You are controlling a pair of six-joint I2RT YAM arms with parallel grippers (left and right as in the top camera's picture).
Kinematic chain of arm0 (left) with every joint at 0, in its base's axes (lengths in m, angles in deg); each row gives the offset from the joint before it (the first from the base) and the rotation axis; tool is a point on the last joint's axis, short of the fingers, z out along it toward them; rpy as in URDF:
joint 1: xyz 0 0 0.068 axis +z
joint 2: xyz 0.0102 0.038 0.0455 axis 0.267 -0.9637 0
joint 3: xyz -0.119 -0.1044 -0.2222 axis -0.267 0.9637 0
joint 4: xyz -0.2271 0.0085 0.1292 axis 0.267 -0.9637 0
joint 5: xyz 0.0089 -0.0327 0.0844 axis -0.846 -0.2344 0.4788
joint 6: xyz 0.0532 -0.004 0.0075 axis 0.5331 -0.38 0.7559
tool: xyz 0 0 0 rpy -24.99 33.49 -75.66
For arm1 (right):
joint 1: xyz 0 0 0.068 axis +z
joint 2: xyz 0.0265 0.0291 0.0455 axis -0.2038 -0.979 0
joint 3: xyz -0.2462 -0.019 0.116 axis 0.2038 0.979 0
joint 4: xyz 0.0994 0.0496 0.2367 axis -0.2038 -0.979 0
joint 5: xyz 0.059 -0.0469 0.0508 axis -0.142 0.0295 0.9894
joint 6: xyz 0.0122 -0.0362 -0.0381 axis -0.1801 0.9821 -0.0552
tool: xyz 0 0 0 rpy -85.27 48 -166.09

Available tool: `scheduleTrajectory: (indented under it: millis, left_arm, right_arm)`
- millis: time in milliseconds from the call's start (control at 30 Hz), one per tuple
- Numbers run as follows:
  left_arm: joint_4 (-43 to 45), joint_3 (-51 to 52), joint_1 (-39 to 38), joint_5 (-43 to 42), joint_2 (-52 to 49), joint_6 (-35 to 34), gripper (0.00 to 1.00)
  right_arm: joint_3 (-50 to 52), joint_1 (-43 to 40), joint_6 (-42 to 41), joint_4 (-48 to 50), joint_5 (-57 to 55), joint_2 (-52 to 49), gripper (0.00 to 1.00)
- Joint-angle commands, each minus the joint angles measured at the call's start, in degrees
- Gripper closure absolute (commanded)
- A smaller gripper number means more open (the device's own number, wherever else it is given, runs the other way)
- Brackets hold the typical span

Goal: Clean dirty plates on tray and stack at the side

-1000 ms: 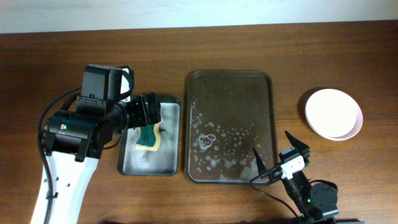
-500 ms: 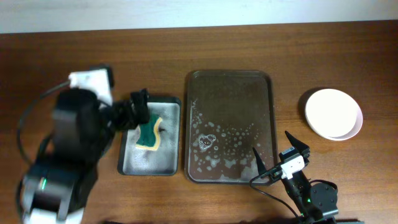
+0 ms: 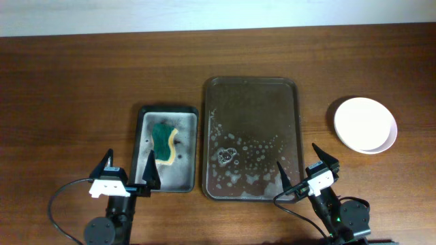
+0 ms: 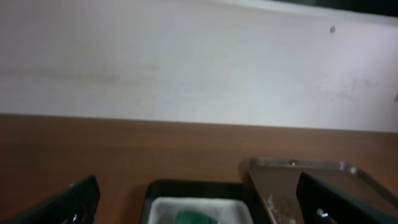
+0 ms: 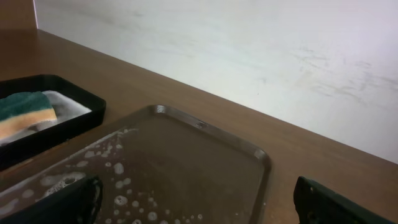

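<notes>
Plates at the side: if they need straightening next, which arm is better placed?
Right. The right fingers, open, sit nearest the plates; the left fingers, also open, lie past the tray, by the sponge tray.

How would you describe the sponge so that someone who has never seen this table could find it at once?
Start at the large dark brown tray in the middle of the wooden table. Just to its left sits a smaller grey tray, and the sponge lies inside it. It is the only green-and-yellow thing here.
</notes>
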Motion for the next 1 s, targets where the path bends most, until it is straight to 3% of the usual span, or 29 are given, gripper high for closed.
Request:
scheduleTrajectory:
  millis: [0,300,367,967]
  left_arm:
    - [3.48,5.31,0.35,-0.70,0.63,0.94,0.01]
    - [2.27,5.27,1.70,-0.70,0.63,0.92,0.01]
    - [-2.54,5.27,1.70,-0.68,0.61,0.92,0.01]
    - [-2.54,5.22,1.70,-0.24,0.28,0.92,0.01]
  right_arm:
    - [0.50,0.04,0.20,-0.07,-0.50,0.31,0.01]
    - [0.50,0.04,0.20,-0.07,-0.48,0.31,0.01]
    - [0.50,0.04,0.20,-0.07,-0.50,0.31,0.01]
    - [0.50,0.04,0.20,-0.07,-0.50,0.31,0.01]
